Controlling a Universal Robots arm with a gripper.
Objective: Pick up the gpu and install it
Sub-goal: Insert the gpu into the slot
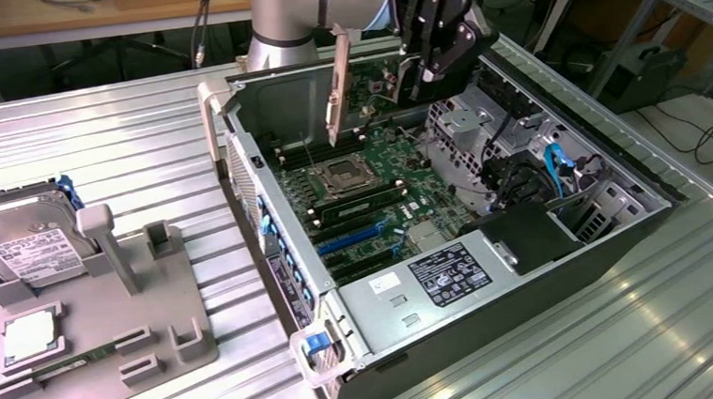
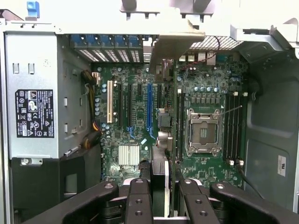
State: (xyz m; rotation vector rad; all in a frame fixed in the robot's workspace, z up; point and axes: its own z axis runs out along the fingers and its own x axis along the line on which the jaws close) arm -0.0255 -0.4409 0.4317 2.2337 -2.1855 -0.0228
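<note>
In the exterior view, the gripper (image 1: 421, 77) is closed on the gpu (image 1: 341, 88) and holds it up on its edge over the open computer case (image 1: 530, 338).

In the wrist view, the gpu (image 2: 160, 175) sits between the fingers (image 2: 138, 200). Its long side runs the same way as the blue slot (image 2: 149, 105), which is just beside it.

Caller: What sits off to the side?

Operator: On a ribbed metal table (image 1: 115, 150), at the exterior view's left, I see a gray plastic holder (image 1: 151, 317) with a silver, white-labelled hard drive (image 1: 27, 243) propped at a tilt and a small square chip (image 1: 30, 337) lying flat.

Caller: And the computer?

Operator: An open tower case (image 1: 646, 200) lies on its side beside the holder. Inside: green motherboard (image 2: 135, 107), processor socket (image 2: 204, 132), gray power supply (image 2: 35, 112), blue cables (image 1: 560, 168).
</note>
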